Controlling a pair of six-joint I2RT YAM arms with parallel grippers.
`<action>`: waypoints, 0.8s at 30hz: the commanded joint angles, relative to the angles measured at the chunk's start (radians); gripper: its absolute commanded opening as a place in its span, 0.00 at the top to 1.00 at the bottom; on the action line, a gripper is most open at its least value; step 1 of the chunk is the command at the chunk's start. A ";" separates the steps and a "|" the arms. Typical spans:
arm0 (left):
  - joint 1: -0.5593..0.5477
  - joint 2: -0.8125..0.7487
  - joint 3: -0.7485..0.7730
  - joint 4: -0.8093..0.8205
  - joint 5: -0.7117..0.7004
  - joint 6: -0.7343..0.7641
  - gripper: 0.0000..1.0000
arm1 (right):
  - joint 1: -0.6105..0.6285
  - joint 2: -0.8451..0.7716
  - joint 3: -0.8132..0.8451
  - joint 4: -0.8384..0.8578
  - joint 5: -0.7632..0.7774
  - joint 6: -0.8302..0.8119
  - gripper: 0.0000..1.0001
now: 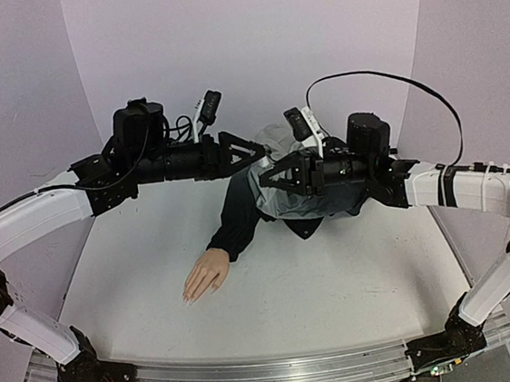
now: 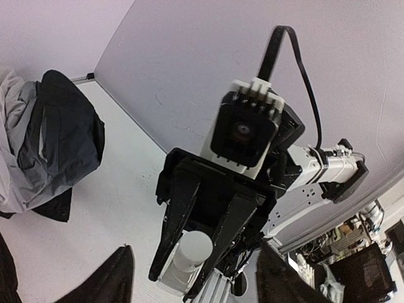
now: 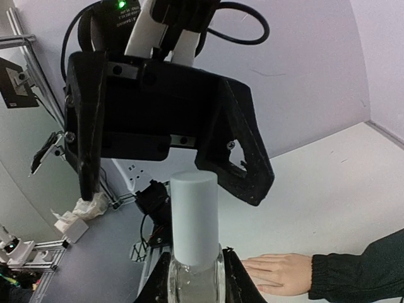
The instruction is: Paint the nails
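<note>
White tabletop (image 1: 338,283) is seen under lilac walls (image 1: 247,28); the nails (image 1: 188,297), tiny and pale, are barely made out on the mannequin hand (image 1: 205,275) laid centre-left; the left gripper (image 1: 258,151) is held spread, empty; the right gripper (image 1: 268,175) is clamped on a white-capped bottle (image 3: 194,214), barely seen from above.

right gripper (image 2: 180,276): black, facing the lens, clamped on a white-capped bottle (image 2: 188,254)
wrist camera (image 2: 243,129): black-and-white housing above that gripper, black cable (image 2: 297,57) arching up
cloth (image 2: 47,139): grey and dark heap on the white counter (image 2: 120,196), left
left gripper (image 2: 194,248): dark fingertips (image 2: 117,278) spread wide at the bottom edge
</note>
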 commanded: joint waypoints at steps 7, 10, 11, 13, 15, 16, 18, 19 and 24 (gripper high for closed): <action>-0.008 0.037 0.062 0.088 0.117 -0.001 0.59 | -0.001 0.020 0.058 0.134 -0.119 0.088 1.00; -0.008 0.050 0.068 0.089 0.107 0.007 0.68 | -0.002 0.021 0.058 0.132 -0.102 0.079 1.00; -0.008 0.054 0.069 0.088 0.102 0.008 0.73 | -0.002 0.021 0.057 0.132 -0.092 0.075 1.00; -0.008 0.059 0.070 0.088 0.085 0.011 0.81 | -0.004 0.021 0.054 0.130 -0.065 0.058 1.00; -0.008 0.059 0.067 0.088 0.048 0.015 0.86 | -0.003 0.020 0.055 0.107 -0.022 0.020 1.00; -0.008 0.060 0.067 0.088 0.021 0.018 0.88 | -0.004 0.017 0.058 0.077 0.011 -0.009 1.00; -0.008 0.065 0.071 0.062 -0.062 0.021 0.93 | -0.004 0.008 0.062 0.008 0.148 -0.096 1.00; -0.008 0.073 0.080 0.041 -0.103 0.021 0.96 | 0.000 0.001 0.063 -0.037 0.206 -0.127 1.00; -0.007 0.157 0.195 -0.111 -0.245 0.019 1.00 | 0.177 -0.036 0.064 -0.140 1.261 -0.367 1.00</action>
